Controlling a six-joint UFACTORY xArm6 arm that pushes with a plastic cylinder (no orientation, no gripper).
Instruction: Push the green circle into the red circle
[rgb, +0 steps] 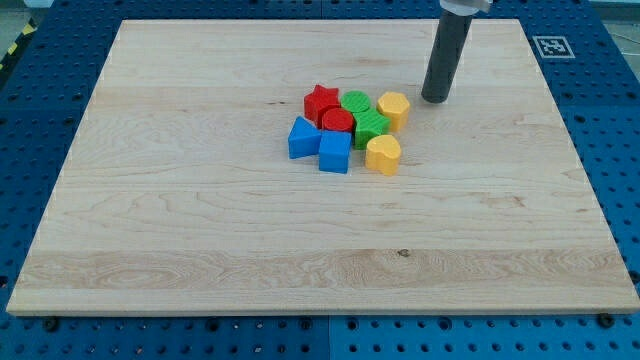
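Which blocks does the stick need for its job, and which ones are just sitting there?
Needed:
- green circle
- red circle
- my tip, at the view's right of the cluster, touching no block

Just sitting there:
- red star
- green star
- yellow hexagon
- yellow heart
- two blue blocks

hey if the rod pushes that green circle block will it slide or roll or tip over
The green circle looks low and flat-bottomed, so it would likely slide, not roll or tip. It seems to touch the red circle and green star, so neighbours may shift too. My tip stands apart, at its right.
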